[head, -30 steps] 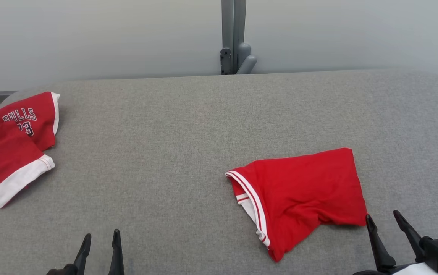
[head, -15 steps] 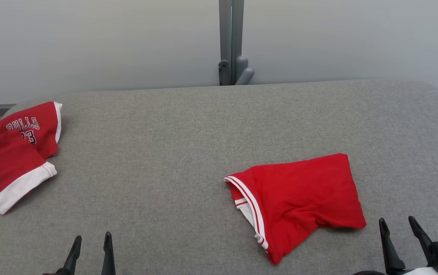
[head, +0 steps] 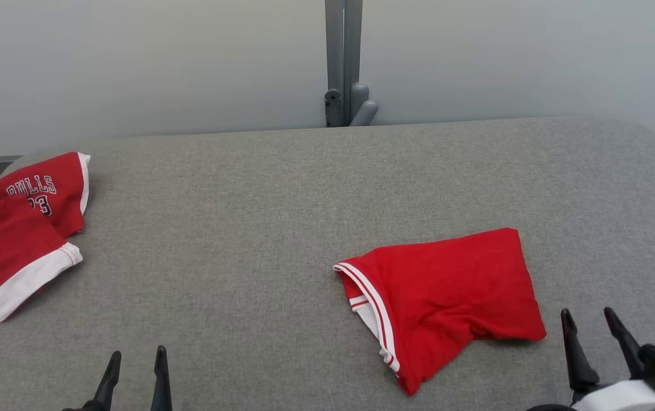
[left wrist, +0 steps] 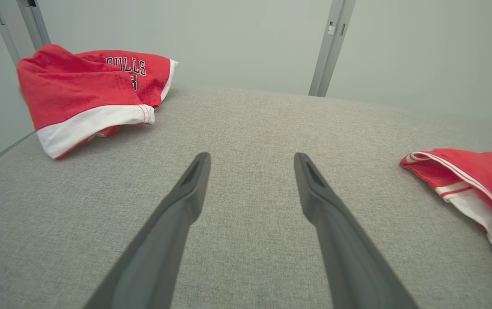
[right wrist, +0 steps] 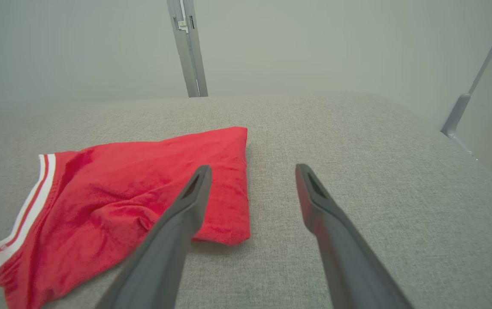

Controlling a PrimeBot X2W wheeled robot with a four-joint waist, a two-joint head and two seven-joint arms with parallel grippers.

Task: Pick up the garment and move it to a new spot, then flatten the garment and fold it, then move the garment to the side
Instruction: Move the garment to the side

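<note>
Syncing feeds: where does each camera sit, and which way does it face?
Head view: on the head, facing down at the grey table; left end effector, right end effector below.
Left wrist view: along its open fingers toward the Bulls garment.
Right wrist view: along its open fingers past the plain red garment.
All share that garment.

grey padded table [head: 258, 228], pale wall [head: 133, 57]
</note>
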